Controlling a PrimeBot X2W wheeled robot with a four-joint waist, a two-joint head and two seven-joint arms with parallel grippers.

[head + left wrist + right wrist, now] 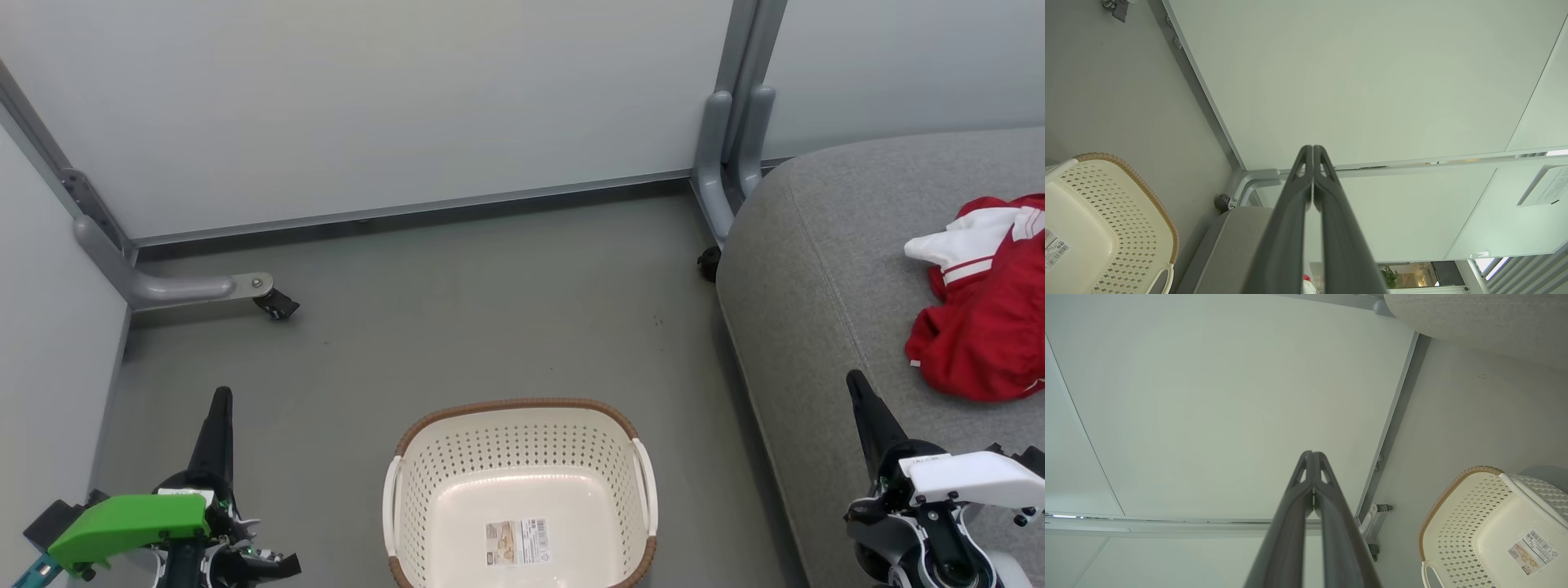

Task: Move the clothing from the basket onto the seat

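The red clothing point(984, 306), with white trim, lies crumpled on the grey seat point(816, 269) at the right. On the floor at bottom centre stands the cream basket point(522, 425), holding nothing but the paper label point(517, 542) on its bottom; its rim also shows in the left wrist view point(1147, 192) and the right wrist view point(1453, 490). My left gripper point(220, 398) is shut at lower left, left of the basket. My right gripper point(855, 380) is shut at lower right, over the seat's front edge, short of the clothing. Both wrist views show fingertips pressed together point(1312, 148) point(1311, 453).
Pale partition walls close the back and left. Their grey metal feet with castors stand on the floor at left point(273, 304) and beside the seat's corner point(709, 263). Grey floor point(490, 310) lies open between walls, basket and seat.
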